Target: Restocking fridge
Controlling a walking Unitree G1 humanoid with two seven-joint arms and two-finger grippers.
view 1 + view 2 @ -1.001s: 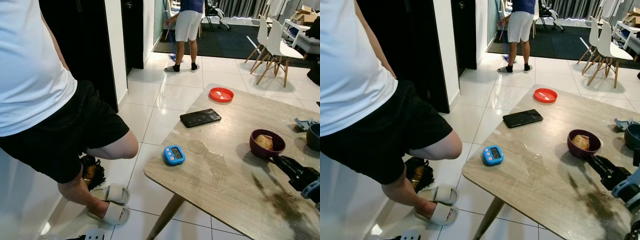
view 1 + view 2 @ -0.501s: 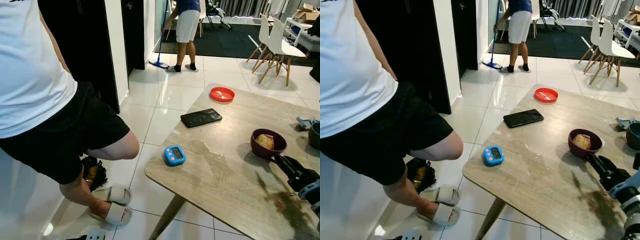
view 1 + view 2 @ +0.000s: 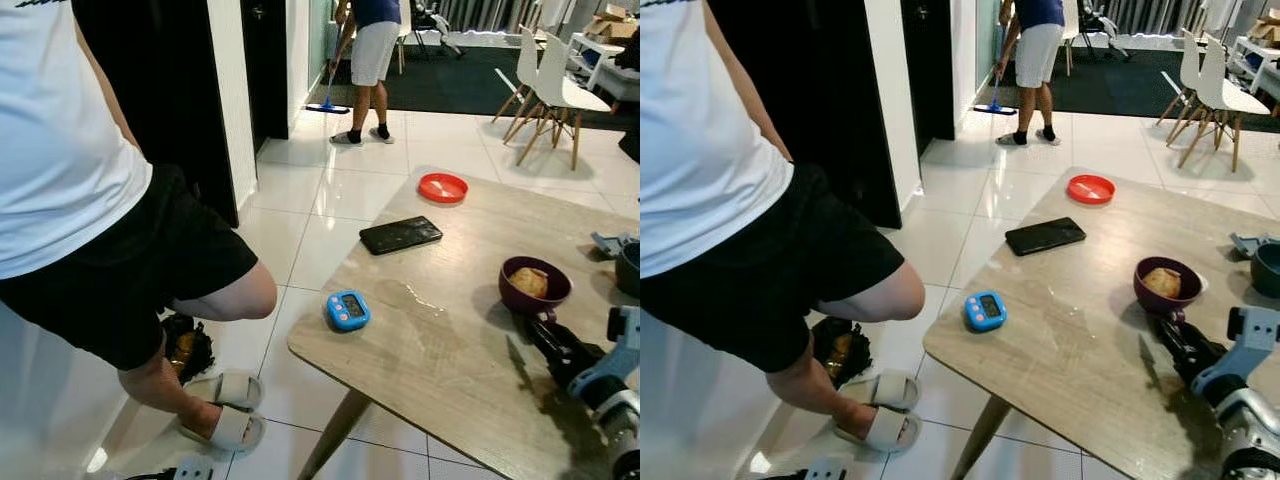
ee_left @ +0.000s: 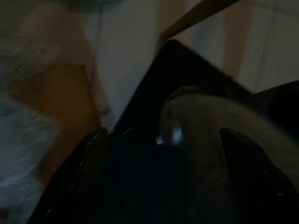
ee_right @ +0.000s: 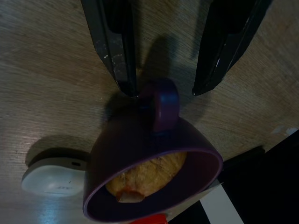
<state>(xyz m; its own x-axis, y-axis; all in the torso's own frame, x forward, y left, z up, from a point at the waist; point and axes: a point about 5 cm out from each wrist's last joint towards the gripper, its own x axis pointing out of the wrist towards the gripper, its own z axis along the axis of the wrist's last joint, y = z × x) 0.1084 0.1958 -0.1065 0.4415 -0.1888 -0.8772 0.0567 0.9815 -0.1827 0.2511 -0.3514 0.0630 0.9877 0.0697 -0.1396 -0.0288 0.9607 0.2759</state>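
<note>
right tool (image 3: 1164, 338) just beside purple cup (image 3: 1167, 285) on wooden table (image 3: 1070, 340).

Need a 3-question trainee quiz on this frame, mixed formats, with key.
1. True or false: the right gripper is shut on the purple cup's handle.
2. What lies nearest the table's front-left edge? A) blue timer B) black phone C) red dish
3. Fill in: the cup holds a ____ food item.

Key: 1 false, the fingers are open on either side of the handle; 2 A; 3 brownish.
</note>
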